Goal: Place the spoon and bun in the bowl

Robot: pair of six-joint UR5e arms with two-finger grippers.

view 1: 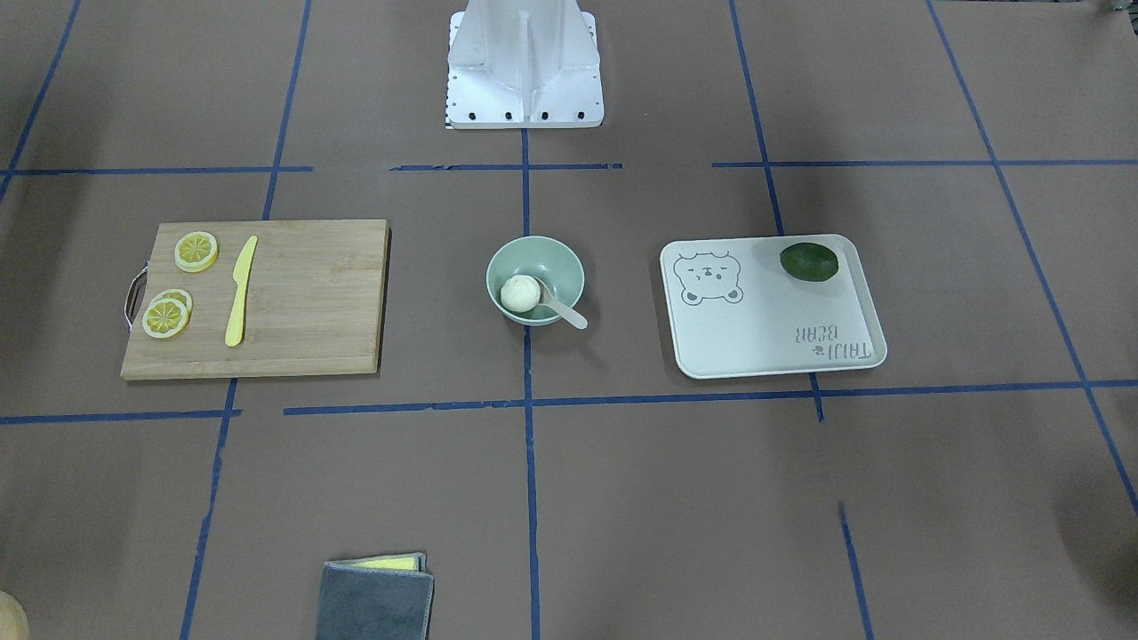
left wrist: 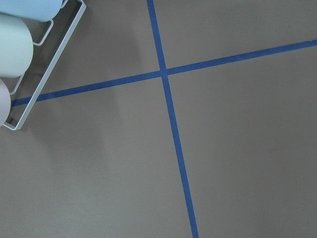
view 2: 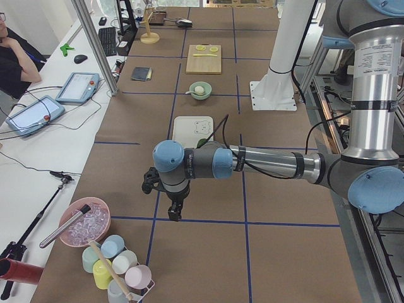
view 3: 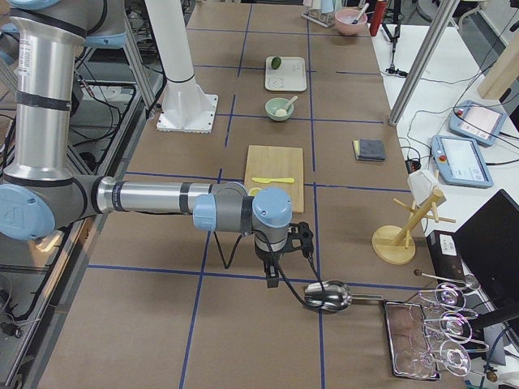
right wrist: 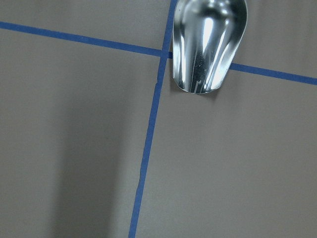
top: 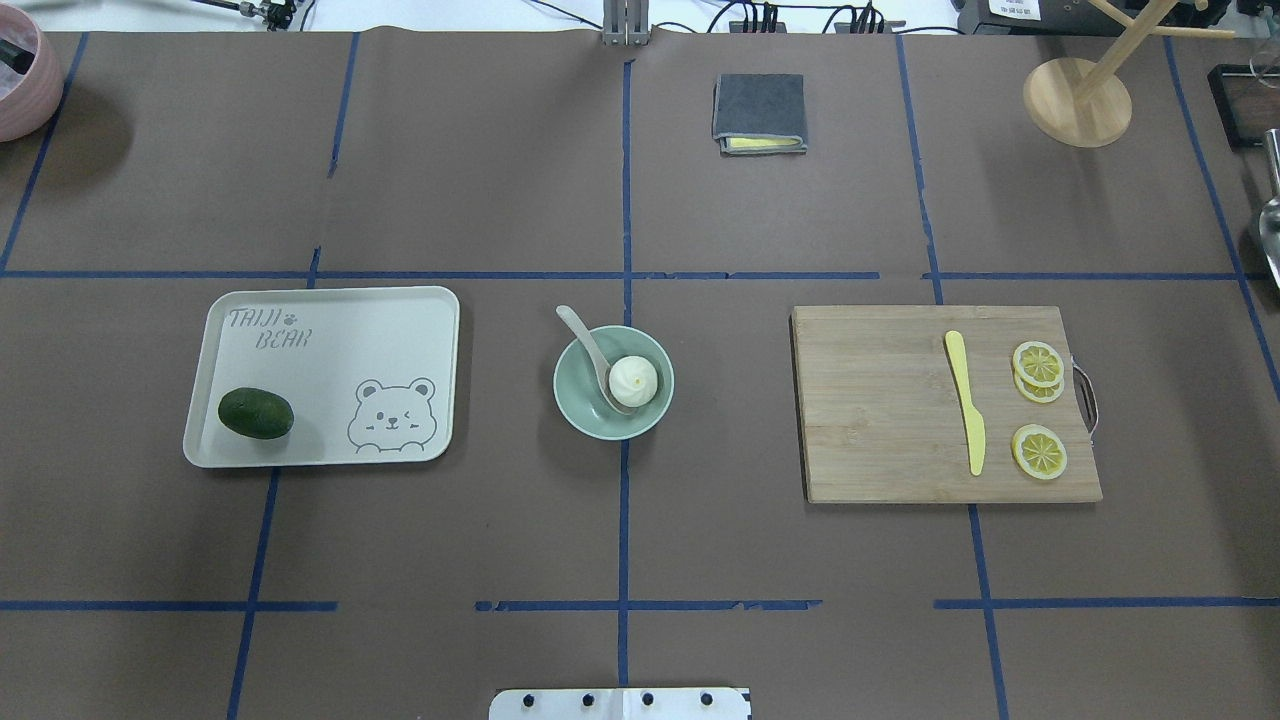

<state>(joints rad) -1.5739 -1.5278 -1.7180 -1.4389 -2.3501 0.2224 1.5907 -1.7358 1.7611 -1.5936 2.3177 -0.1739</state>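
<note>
**Bun and spoon sat in the mint-green bowl at mid-counter, both arms parked well away**

The bun (top: 632, 379) lay inside the bowl (top: 588, 414), with the scoop of the spoon (top: 590, 350) just beside it and the handle leaning out over the rim on the side away from the robot. To the robot's left of the bowl lay a pale tray (top: 330, 350) carrying a dark green fruit (top: 256, 413). To its right, a wooden cutting board (top: 880, 400) held a yellow knife (top: 966, 402) and lemon slices (top: 1038, 363). A folded grey cloth (top: 759, 112) lay beyond the bowl on the brown counter (top: 500, 520). The left end effector (view 2: 173, 213) and right end effector (view 3: 273, 278) hung over the counter's two ends, far from the bowl, the right one near a metal scoop (view 3: 327, 296). Whether either was clenched or released could not be told.
</note>
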